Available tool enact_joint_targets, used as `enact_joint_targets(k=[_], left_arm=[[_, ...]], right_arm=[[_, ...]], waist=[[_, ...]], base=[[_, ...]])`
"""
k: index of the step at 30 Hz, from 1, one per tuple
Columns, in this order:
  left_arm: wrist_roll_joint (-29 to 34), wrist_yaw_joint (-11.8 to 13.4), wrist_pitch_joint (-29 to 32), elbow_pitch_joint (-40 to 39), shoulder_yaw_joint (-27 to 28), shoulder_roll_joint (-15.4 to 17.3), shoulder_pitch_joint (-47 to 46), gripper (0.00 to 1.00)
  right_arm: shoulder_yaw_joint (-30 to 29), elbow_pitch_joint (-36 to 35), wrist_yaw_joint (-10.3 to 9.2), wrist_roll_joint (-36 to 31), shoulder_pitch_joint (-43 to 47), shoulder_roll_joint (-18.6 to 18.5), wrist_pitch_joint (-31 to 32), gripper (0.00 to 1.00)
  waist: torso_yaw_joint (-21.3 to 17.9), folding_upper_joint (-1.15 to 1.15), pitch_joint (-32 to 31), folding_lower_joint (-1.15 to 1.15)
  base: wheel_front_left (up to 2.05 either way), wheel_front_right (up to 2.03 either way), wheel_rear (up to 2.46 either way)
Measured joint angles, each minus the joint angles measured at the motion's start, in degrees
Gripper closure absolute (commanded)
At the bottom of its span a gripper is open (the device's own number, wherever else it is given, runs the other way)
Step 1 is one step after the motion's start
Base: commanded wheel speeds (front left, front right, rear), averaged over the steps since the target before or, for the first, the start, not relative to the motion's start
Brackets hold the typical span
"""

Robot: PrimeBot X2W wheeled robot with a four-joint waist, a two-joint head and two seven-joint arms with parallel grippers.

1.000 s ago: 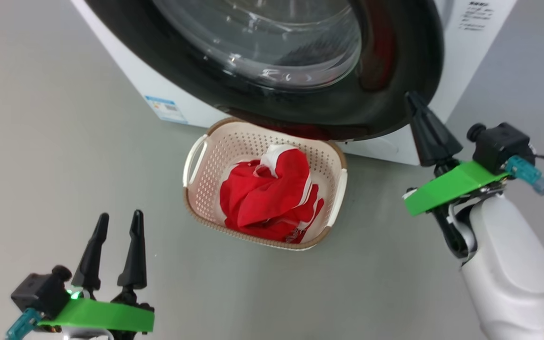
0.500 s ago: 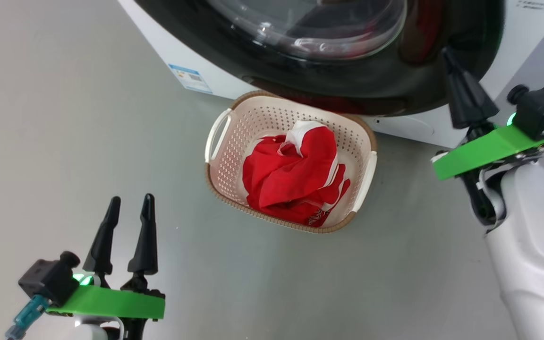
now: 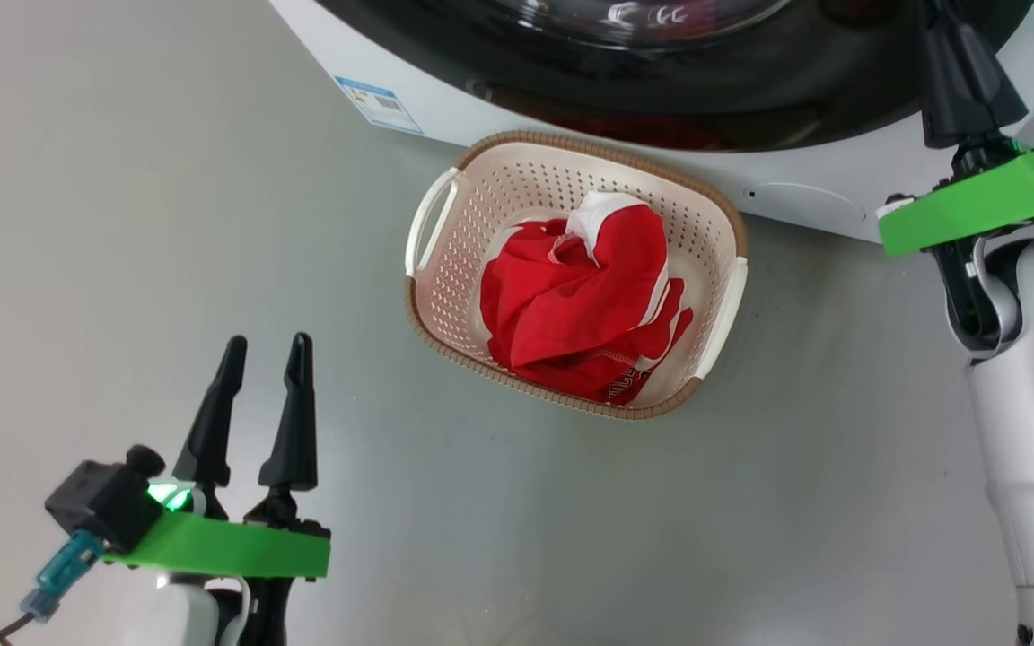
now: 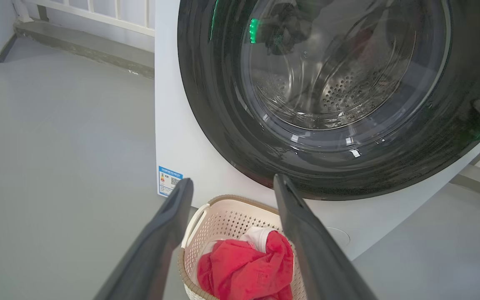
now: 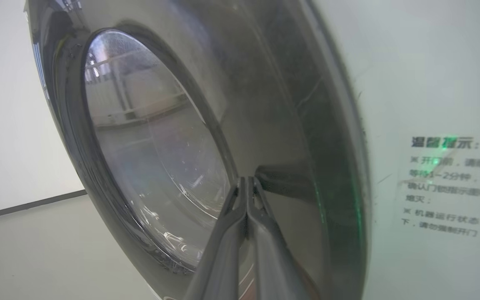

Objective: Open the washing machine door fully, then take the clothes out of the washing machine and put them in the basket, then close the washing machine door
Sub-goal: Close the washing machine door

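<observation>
The cream basket (image 3: 445, 296) stands on the floor in front of the washing machine (image 3: 804, 202) and holds the red clothes (image 3: 584, 301). The washing machine door (image 3: 705, 99) lies close against the white front; whether it is latched I cannot tell. My right gripper (image 3: 943, 22) is shut, and in the right wrist view its joined tips (image 5: 246, 180) rest on the door's black rim (image 5: 290, 125). My left gripper (image 3: 267, 345) hangs open and empty at the lower left, well clear of the basket. In the left wrist view it (image 4: 232, 180) points at the door (image 4: 223, 104), above the basket (image 4: 223, 216) and clothes (image 4: 244, 271).
Grey floor lies all around the basket. A blue sticker (image 3: 378, 103) marks the machine's lower left front, and a printed label (image 5: 448, 187) sits right of the door. A low wall with railing (image 4: 86, 37) runs behind the machine's left.
The head camera has moved, so the basket and machine sit higher and further right in the picture. My right gripper stays shut at the door's rim; the left stays open.
</observation>
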Motion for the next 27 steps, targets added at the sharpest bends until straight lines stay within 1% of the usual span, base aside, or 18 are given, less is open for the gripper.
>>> enact_joint_targets(k=[14,17,19,22,27], left_arm=[[-0.30,0.00,-0.04,-0.05,-1.40,0.10,-0.38,0.00],[-0.30,0.00,-0.04,-0.02,-1.41,0.18,-0.41,0.00],[-0.31,0.00,-0.04,-0.01,-1.44,0.16,-0.43,0.00],[-0.31,0.00,-0.04,0.02,-1.42,0.20,-0.43,0.00],[-0.30,0.00,-0.04,0.43,-1.36,0.30,-0.43,0.00]], right_arm=[[-0.03,0.03,0.07,-0.57,-1.46,0.03,0.00,1.00],[-0.32,-0.09,0.26,-0.66,-1.87,0.43,0.00,1.00],[-2.35,-0.23,1.10,-1.31,-1.81,1.67,0.01,1.00],[-3.77,-0.58,1.07,-2.86,-1.75,3.30,0.01,1.00],[-3.21,-0.85,0.89,-2.96,-1.20,3.10,0.01,1.00]], waist=[[0.32,0.00,0.64,0.00],[0.29,0.00,0.69,0.00],[0.27,0.00,0.65,0.00],[0.08,0.00,0.43,0.00],[-0.46,0.00,-0.51,0.00]], base=[[0.00,0.00,0.00],[0.00,0.00,0.00],[0.00,0.00,0.00],[0.00,0.00,0.00],[0.00,0.00,0.00]])
